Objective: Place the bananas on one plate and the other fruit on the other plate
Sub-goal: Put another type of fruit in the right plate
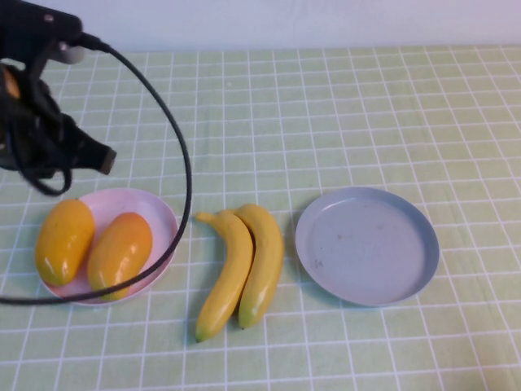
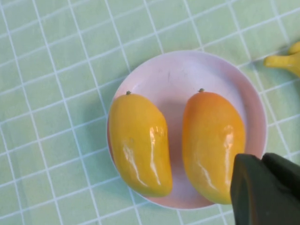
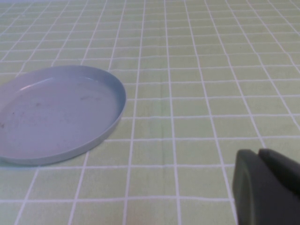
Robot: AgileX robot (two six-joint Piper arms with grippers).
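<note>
Mangoes [image 1: 91, 244] done on pink plate [image 1: 155, 213] at 8 o'clock; bananas [image 1: 242, 267] at 6, off grey-blue plate [image 1: 366, 244] at 4; left gripper [image 1: 96, 157] shut empty above mangoes, right gripper [image 3: 265, 187] closed, empty; next, reopen over bananas.

two bananas [image 1: 238, 270], two mangoes [image 1: 91, 242], two plates [image 1: 366, 244]

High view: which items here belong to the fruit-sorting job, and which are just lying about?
Belongs to the job:
- two bananas, on the cloth between the plates
- grey-blue plate, bare
- two mango-like fruits, both on the pink plate
- left end effector, shut, above the pink plate
- right end effector, shut, near the grey-blue plate

Just there:
- checked green tablecloth
- black cable
</note>
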